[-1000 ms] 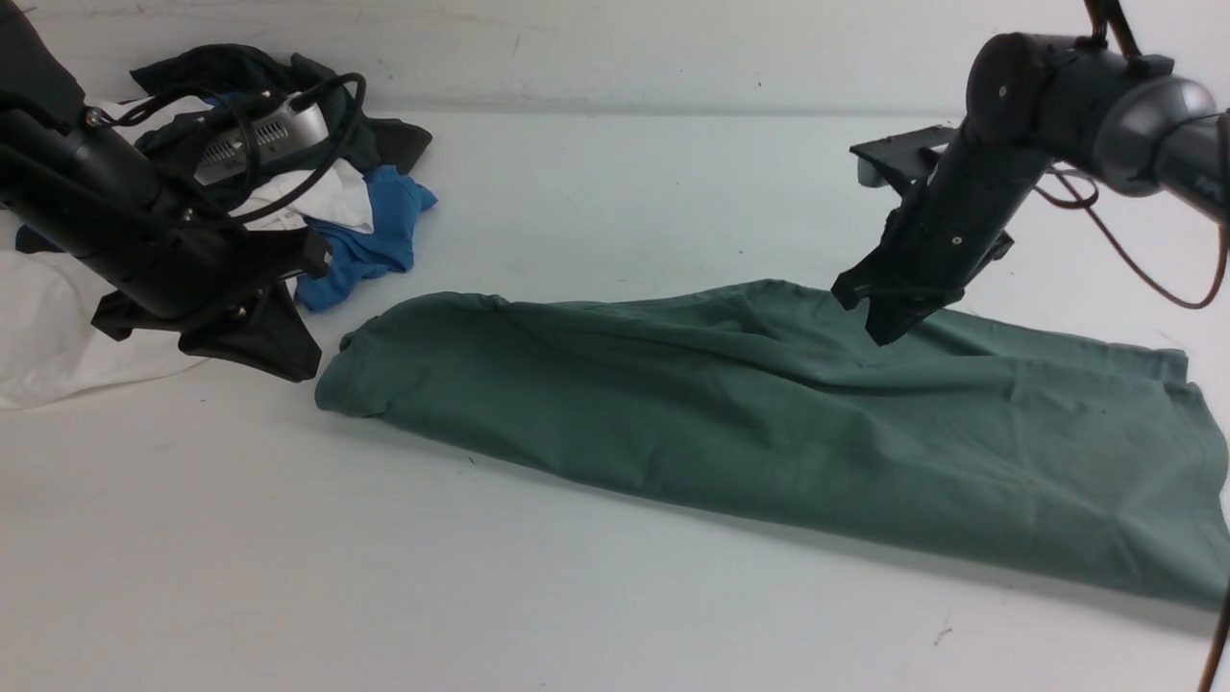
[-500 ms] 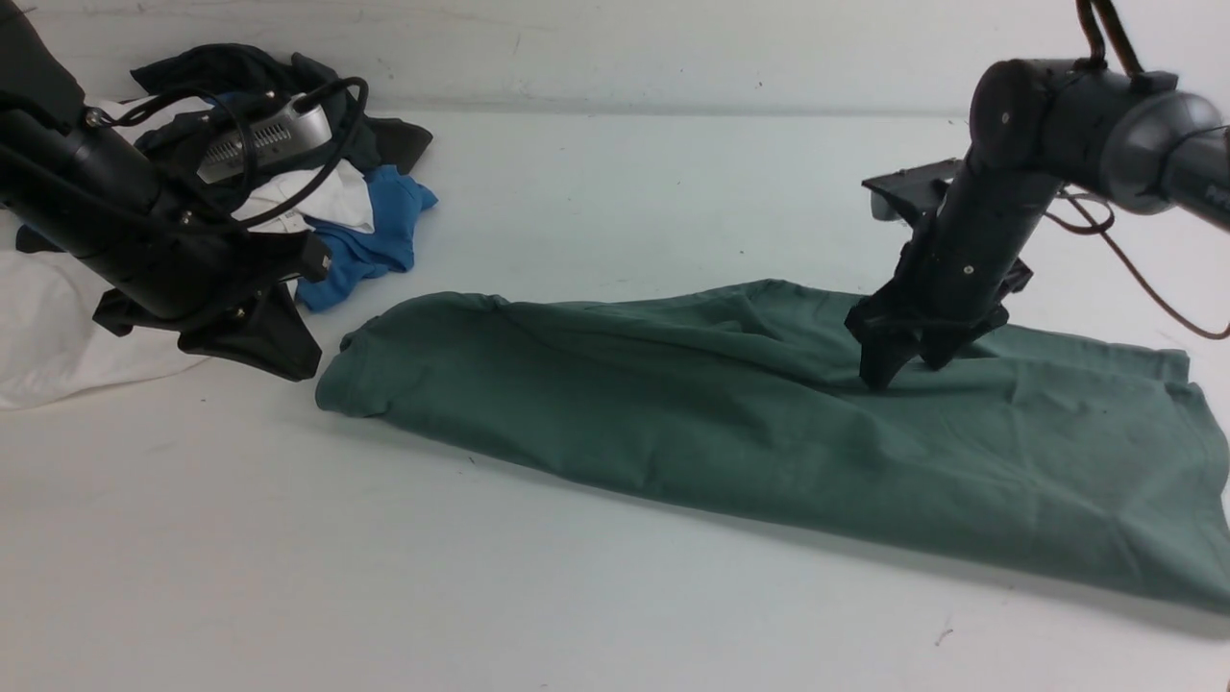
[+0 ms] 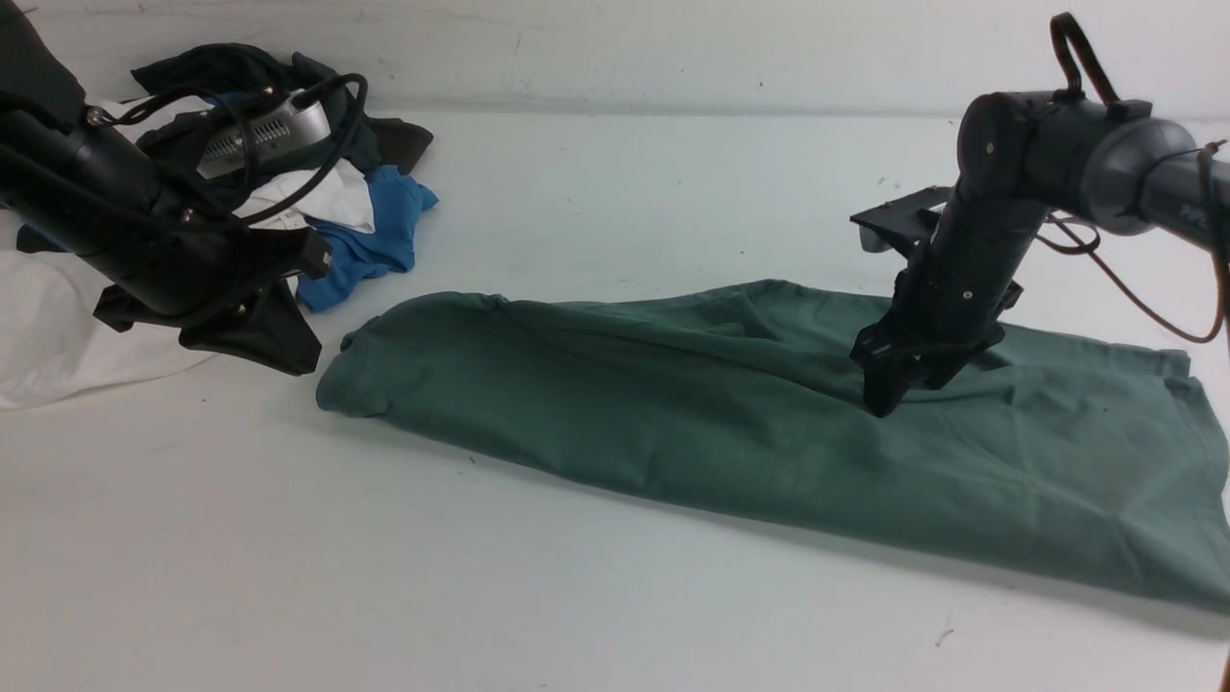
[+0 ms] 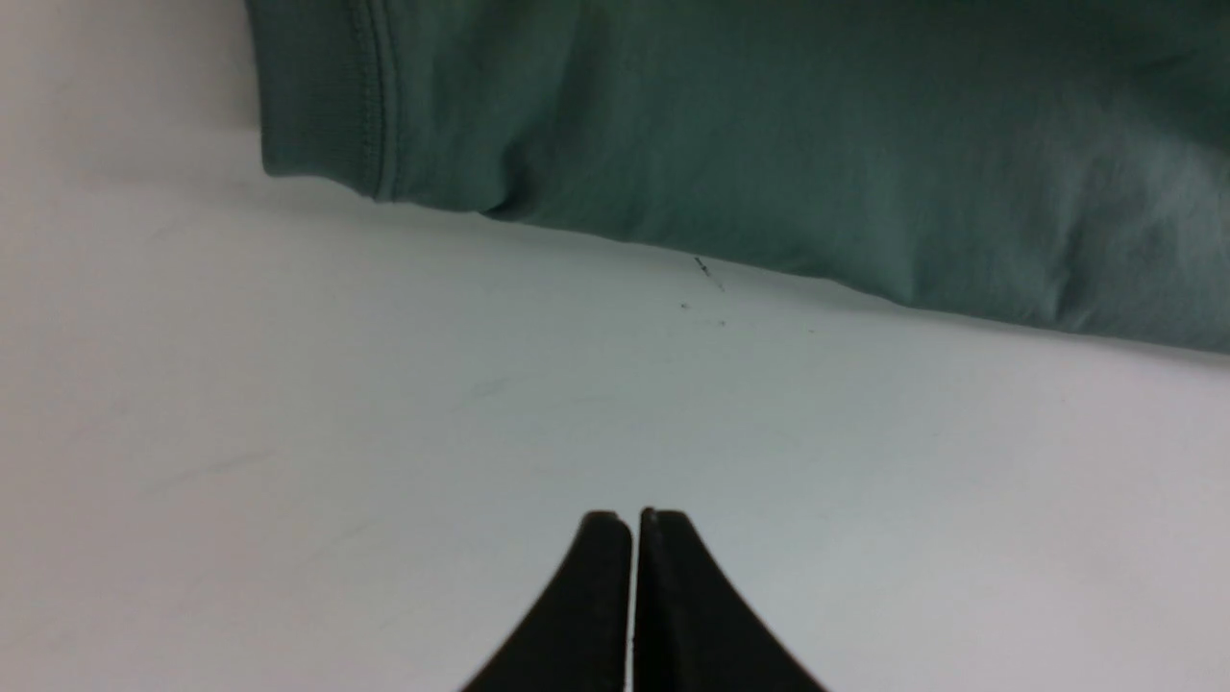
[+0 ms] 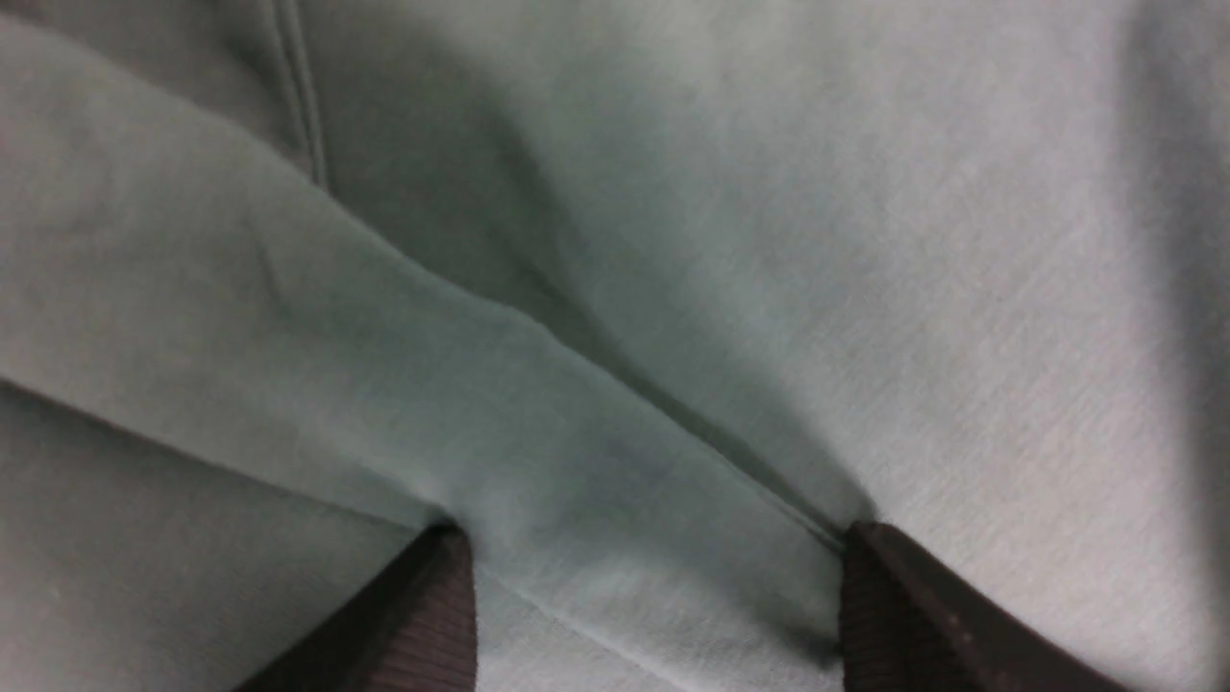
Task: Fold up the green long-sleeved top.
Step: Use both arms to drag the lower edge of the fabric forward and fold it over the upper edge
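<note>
Across the white table (image 3: pixel 500 596) the green long-sleeved top (image 3: pixel 673 413) lies stretched out lengthwise, pretty rumpled, with soft creases running along it. The right gripper (image 3: pixel 908 394) is parked on the top, toward its right-hand part and closer to its far edge, pointing down. Its jaws are spread wide and released, with the tips pressing into the cloth on either side of a raised ridge of fabric. The right wrist view shows that ridge running between the two dark fingers (image 5: pixel 423 615), not pinched.

The left gripper (image 3: pixel 288 351) hangs just off the top's left end, near the ribbed edge but apart from it, over the table. Its jaws are clenched tight together with nothing between them, clear as day in the left wrist view.

Beyond the top's left end, further back, sits a heap of other clothes: a dark garment (image 3: pixel 240 72), a blue garment (image 3: pixel 370 240) and a white garment (image 3: pixel 48 336), all apart from the top.
</note>
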Robot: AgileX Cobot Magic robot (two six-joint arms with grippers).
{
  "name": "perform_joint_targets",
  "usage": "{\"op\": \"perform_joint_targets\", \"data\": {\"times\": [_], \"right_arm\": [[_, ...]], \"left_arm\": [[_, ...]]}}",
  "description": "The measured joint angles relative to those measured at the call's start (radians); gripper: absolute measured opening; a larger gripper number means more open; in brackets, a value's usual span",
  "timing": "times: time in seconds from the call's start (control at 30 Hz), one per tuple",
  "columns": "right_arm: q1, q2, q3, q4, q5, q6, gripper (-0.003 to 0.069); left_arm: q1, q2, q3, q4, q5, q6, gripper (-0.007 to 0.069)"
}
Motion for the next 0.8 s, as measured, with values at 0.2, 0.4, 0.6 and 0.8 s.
{"op": "perform_joint_targets", "data": {"times": [0.2, 0.4, 0.6, 0.8], "right_arm": [[0.000, 0.000, 0.000, -0.002, 0.000, -0.026, 0.0464], [0.000, 0.002, -0.001, -0.009, -0.002, -0.078, 0.0329], [0.000, 0.013, -0.075, -0.029, 0.002, -0.079, 0.0020], [0.000, 0.016, -0.238, -0.078, 0.013, -0.063, -0.0002]], "left_arm": [[0.000, 0.000, 0.000, 0.000, 0.003, 0.000, -0.0004], [0.000, 0.000, 0.000, 0.000, 0.021, 0.000, -0.0004], [0.000, 0.000, 0.000, 0.000, 0.023, 0.000, -0.0004], [0.000, 0.000, 0.000, -0.011, 0.023, 0.000, -0.0004]]}}
